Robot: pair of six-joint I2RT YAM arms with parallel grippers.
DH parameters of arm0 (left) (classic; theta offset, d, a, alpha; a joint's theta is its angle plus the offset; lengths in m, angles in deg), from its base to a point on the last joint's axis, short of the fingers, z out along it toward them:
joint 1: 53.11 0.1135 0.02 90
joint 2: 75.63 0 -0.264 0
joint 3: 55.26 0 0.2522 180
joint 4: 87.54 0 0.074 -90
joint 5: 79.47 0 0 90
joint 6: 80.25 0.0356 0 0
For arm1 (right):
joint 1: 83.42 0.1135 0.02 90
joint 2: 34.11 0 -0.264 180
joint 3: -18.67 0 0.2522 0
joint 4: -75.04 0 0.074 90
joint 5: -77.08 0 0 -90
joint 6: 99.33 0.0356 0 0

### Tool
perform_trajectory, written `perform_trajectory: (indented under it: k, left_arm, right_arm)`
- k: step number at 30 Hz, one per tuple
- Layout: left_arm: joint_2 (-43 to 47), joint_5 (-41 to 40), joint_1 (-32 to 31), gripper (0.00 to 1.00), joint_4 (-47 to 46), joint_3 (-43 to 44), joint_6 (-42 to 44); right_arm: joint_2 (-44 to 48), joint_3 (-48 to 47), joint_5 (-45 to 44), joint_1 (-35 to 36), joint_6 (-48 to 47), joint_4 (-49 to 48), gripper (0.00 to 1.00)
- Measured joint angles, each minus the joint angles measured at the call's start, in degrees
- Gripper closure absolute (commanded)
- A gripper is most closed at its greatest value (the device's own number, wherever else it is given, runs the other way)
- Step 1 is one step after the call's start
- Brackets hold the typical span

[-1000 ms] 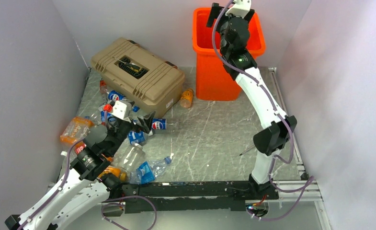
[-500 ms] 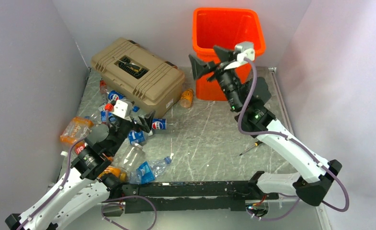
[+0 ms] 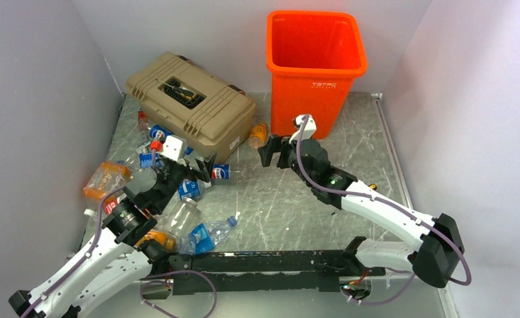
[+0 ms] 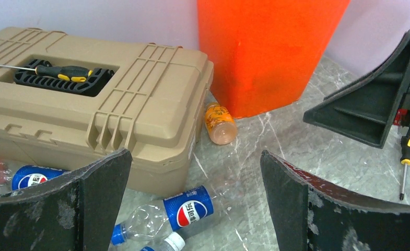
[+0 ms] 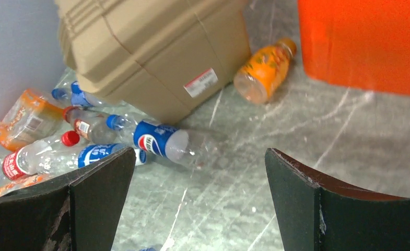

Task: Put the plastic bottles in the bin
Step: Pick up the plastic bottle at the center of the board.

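Right fingers (image 3: 265, 154), now down from above the bin (image 3: 315, 79), and left fingers (image 3: 207, 167) both gape wide, holding nothing.

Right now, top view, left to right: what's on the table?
crushed orange bottle → tan toolbox → small orange bottle → orange bin

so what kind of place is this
Likely a robot lab test cell: plain grey walls enclose a marble-patterned table, with an orange bin, a tan toolbox and scattered plastic bottles.
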Motion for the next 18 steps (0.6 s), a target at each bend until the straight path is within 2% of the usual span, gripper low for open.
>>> perform_trajectory:
  k: [5,9,15,18]
  left_arm:
    - [-1.79,0.15,-0.24,0.01,0.33,0.0,-0.02]
    - [-4.96,0.59,-0.28,0.0,4.17,1.84,-0.76]
    - [-18.99,-0.94,-0.42,0.01,18.08,14.34,-6.78]
    - [-22.62,-2.03,-0.66,0.0,24.26,15.65,-12.26]
  right_arm:
    - [2.45,6.38,-3.34,-0.02,7.48,2.45,0.0]
    - [7.63,13.99,-3.69,-0.13,8.96,2.62,0.0]
    - [12.2,18.34,-2.95,-0.17,8.02,2.32,0.0]
    - [13.18,19.28,-2.21,-0.17,6.69,1.68,0.0]
